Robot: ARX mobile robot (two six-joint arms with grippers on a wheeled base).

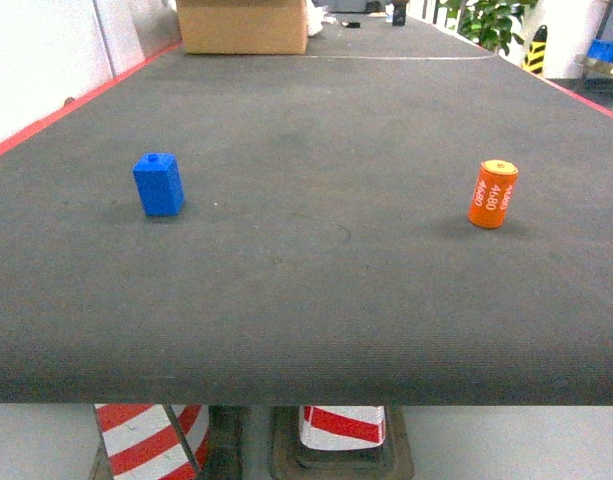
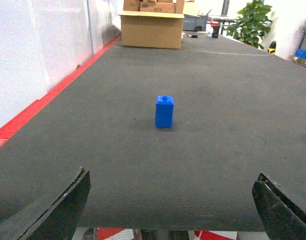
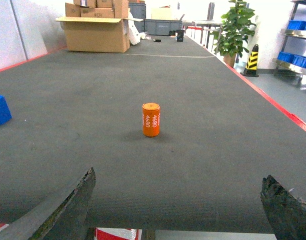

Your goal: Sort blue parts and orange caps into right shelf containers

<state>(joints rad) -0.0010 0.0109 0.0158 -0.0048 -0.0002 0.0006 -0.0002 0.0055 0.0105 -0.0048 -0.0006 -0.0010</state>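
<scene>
1. The blue part (image 1: 158,184) stands upright on the dark surface (image 1: 316,300), left; the orange cap (image 1: 493,194) stands well apart, right.
2. A cardboard box (image 1: 243,26) sits far behind them.
3. The left claw (image 2: 167,210) and right claw (image 3: 177,210) are both spread, released, near the surface's front edge.

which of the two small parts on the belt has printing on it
The orange cap, with white "4680" down its side; the blue part is plain.

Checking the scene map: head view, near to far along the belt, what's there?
Striped cones under the near edge → blue block and orange cap, about level with each other, block left, cap right → cardboard box at the far end.
</scene>
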